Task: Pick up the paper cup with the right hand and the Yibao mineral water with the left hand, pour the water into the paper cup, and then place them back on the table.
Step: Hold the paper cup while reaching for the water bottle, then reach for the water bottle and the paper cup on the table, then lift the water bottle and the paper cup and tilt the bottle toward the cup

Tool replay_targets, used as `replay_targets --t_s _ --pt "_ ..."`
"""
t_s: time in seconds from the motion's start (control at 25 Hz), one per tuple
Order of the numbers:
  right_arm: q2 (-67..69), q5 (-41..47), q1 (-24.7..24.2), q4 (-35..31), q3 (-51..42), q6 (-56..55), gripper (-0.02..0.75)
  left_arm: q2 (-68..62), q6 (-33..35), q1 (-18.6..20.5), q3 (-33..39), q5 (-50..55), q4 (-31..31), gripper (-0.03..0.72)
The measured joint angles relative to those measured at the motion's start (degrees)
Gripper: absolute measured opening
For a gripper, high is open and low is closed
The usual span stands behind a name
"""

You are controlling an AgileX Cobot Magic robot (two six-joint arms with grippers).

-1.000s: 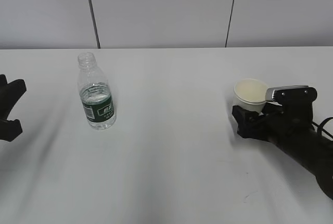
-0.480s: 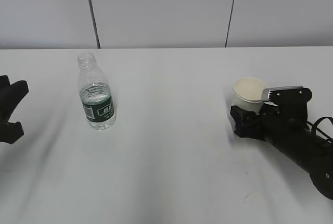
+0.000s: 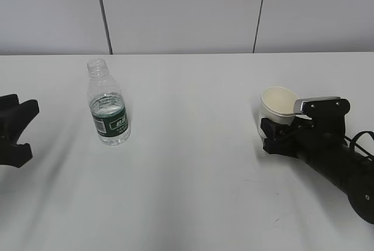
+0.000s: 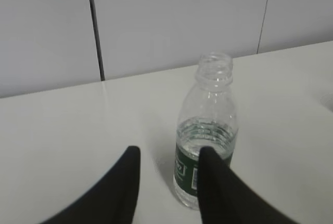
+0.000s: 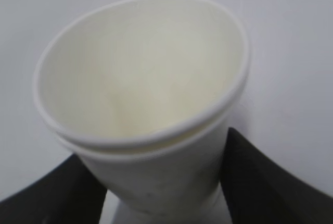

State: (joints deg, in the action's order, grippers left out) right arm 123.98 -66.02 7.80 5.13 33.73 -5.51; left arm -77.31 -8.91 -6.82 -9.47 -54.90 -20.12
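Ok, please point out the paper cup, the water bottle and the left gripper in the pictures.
paper cup (image 5: 151, 166), right wrist view, on its outer wall.
water bottle (image 3: 108, 121), exterior view, on its green label.
left gripper (image 4: 166, 182), left wrist view, between its fingertips.

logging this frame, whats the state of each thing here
bottle: upright on table, no cap, partly full of water
cup: empty, gripped between right claw's fingers
left claw: open, short of the bottle, holding nothing
right claw: shut on the cup

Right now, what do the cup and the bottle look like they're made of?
The paper cup looks like matte off-white paper, judging by its rolled rim. The Yibao mineral water looks like clear, shiny thin plastic: you can see through its ribbed wall, and it has a glossy green label.
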Motion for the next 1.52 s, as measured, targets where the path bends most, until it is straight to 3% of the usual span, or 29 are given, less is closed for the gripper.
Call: replay_targets --t_s 0.2,0.44,0.52,1.0,1.52 --pt "0.2 -0.3 0.0 0.0 0.0 0.0 0.491 -3.9 -0.9 0.0 0.0 -3.9 -2.2 0.283" --pt "0.2 -0.5 0.0 0.0 0.1 0.0 0.491 -10.3 -1.0 0.0 -0.6 -9.4 -4.8 0.554" --pt "0.3 -0.5 0.0 0.0 0.1 0.0 0.49 -13.3 -1.0 0.0 -1.8 -10.0 -5.9 0.591" --pt "0.3 -0.6 0.0 1.6 0.1 0.0 0.49 -30.2 -0.8 0.0 -11.6 -10.3 -7.8 0.606" --pt "0.3 -0.7 0.0 1.8 0.1 0.0 0.489 -40.0 -1.6 -0.5 -23.6 -10.4 -11.9 0.594"
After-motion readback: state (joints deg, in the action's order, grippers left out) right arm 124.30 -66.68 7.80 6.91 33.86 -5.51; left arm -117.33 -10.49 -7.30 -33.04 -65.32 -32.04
